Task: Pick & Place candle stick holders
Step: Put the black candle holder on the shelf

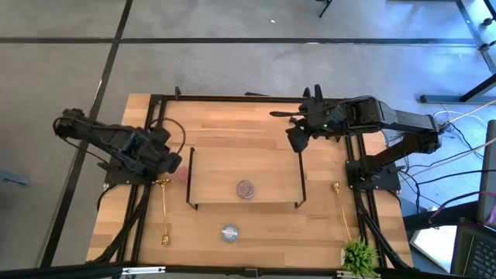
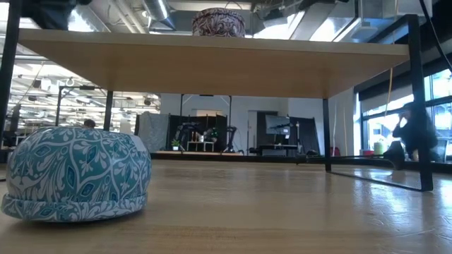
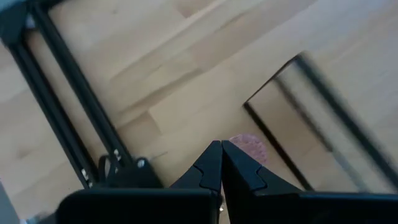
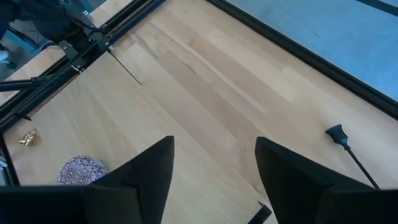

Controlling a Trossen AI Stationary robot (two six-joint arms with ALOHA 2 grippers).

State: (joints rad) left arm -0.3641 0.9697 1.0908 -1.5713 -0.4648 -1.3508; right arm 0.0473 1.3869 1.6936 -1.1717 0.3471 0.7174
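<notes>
- Counter [image 1: 225, 124]: carries a wooden board [image 1: 271, 174] with black end rails, the reference landmark.
- Right gripper [image 1: 297, 142]: over the board's far right corner, jaws parted, holding nothing.
- Left gripper [image 1: 175, 162]: just off the board's left rail, jaws closed together, empty.
- Black holder [image 1: 291, 115]: lies on the counter beyond the board's far edge.
- Gold holders [image 1: 165, 211] [image 1: 342, 209]: lie flat, one left, one right of the board.
- Mauve round [image 1: 245, 188]: on the board.
- Pale blue round [image 1: 229, 232]: on the counter in front of the board.
- Pink round [image 1: 183, 175]: beside the left rail.
</notes>
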